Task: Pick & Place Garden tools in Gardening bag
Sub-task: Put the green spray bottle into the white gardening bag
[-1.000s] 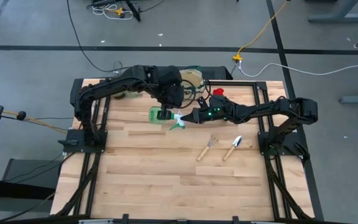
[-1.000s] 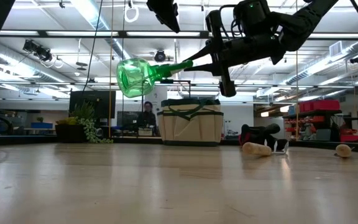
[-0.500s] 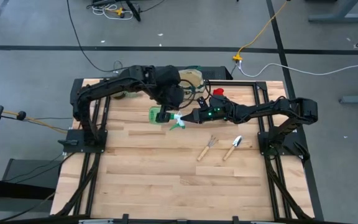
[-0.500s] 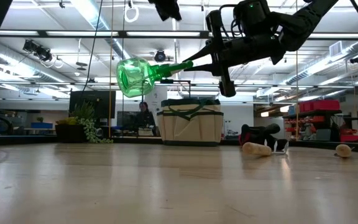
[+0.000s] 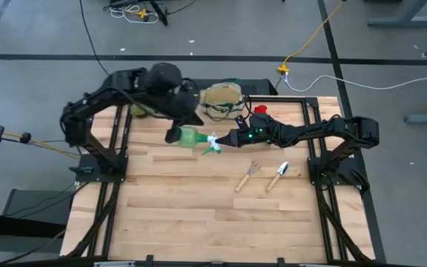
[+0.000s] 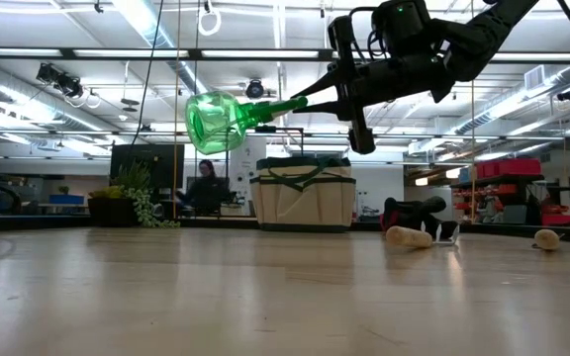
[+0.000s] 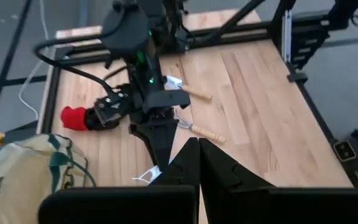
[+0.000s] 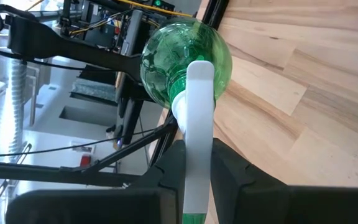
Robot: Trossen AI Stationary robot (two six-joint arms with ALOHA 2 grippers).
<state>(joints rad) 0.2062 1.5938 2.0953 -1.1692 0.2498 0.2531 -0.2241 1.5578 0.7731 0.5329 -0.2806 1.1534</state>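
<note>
My right gripper [image 5: 227, 140] is shut on the green translucent round bottle [image 5: 190, 138], held high above the table in the low view [image 6: 216, 121]. My left gripper [image 5: 174, 134] is shut and empty, just left of the bottle; its closed fingers [image 7: 197, 155] point toward the right arm. The beige bag with green trim [image 5: 221, 96] stands at the far edge. The red-and-black glove [image 5: 260, 110] lies right of the bag. The wooden-handled rake [image 5: 247, 176] and trowel [image 5: 277, 176] lie flat on the table, right of centre. My right gripper pinches the bottle's white spray head [image 8: 197, 124] at its neck end between the two fingers. The fingers come about level from the table's right, along the bottle's length. The bottle is lifted clear, lying roughly level, its round body [image 6: 214, 123] pointing toward the table's left.
A leafy plant [image 6: 132, 203] stands at the far left by the table's edge. A person [image 6: 204, 188] sits in the room behind the table. Bare wood lies across the near half of the table [image 5: 199, 215].
My left arm has drawn back from the bottle toward the table's left edge and up, out of the low view. The bottle has stayed still in my right gripper.
</note>
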